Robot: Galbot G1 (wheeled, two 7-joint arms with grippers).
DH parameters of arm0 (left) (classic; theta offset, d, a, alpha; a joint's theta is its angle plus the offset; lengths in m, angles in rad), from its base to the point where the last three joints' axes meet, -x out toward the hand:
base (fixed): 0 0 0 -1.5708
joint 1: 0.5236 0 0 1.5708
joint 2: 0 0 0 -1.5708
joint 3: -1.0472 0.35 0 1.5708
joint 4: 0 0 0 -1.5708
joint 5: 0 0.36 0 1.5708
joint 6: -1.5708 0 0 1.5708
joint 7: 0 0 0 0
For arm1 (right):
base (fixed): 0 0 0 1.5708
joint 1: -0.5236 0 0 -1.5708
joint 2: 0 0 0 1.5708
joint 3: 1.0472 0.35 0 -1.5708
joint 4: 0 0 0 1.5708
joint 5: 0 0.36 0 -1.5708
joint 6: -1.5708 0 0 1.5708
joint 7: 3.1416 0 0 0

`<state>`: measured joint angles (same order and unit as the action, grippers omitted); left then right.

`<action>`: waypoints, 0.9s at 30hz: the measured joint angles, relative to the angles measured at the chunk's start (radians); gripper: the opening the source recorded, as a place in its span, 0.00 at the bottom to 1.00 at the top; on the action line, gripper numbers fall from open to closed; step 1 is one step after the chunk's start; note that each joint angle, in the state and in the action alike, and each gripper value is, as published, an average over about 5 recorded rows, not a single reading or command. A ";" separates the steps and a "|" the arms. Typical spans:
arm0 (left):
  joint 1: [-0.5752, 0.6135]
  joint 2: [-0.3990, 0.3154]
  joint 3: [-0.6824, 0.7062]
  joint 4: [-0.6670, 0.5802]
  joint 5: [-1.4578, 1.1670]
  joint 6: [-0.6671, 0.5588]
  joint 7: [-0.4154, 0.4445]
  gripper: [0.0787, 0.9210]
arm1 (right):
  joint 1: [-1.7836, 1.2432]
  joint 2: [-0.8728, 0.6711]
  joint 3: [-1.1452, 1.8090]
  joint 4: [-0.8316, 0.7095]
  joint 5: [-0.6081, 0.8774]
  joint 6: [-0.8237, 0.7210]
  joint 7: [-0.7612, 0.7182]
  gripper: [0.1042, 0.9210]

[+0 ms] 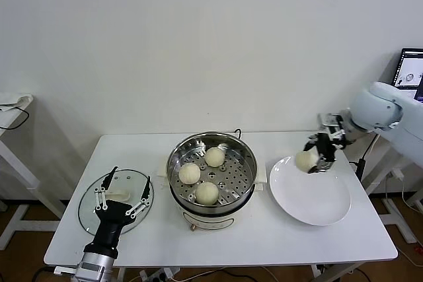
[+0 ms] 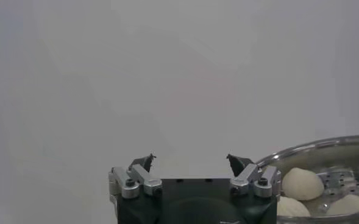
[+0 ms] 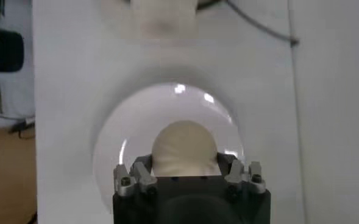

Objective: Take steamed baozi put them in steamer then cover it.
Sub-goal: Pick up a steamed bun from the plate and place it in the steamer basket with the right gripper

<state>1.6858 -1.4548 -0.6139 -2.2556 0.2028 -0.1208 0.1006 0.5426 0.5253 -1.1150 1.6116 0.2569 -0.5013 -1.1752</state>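
The right gripper [image 1: 316,161] is clenching a baozi [image 1: 305,160] above the plate [image 1: 317,206]; the left gripper [image 1: 121,195], fingers spread, is hovering over the cover [image 1: 89,204]. No writing is legible.

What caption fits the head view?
Right gripper lifts the fourth baozi off the plate; three sit in the steamer.

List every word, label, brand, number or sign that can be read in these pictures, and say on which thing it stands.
None can be read.
The steamer, the cover, the white plate and the baozi held in the right gripper show no text.
The screen at the far right shows marks too small to read.
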 measured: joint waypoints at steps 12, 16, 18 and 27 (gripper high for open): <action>-0.003 0.000 -0.020 -0.007 -0.025 -0.002 0.004 0.88 | 0.192 0.237 -0.155 0.046 0.201 -0.161 0.056 0.73; -0.004 -0.001 -0.030 -0.009 -0.035 -0.002 0.005 0.88 | 0.203 0.327 -0.171 0.021 0.220 -0.183 0.060 0.73; -0.005 -0.002 -0.034 -0.011 -0.039 -0.002 0.005 0.88 | 0.201 0.366 -0.177 0.006 0.222 -0.190 0.061 0.73; -0.011 -0.002 -0.046 -0.004 -0.047 -0.002 0.006 0.88 | 0.145 0.471 -0.186 -0.064 0.180 -0.203 0.055 0.73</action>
<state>1.6747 -1.4569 -0.6596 -2.2592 0.1561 -0.1228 0.1071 0.6879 0.9964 -1.3014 1.5478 0.4373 -0.7046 -1.1200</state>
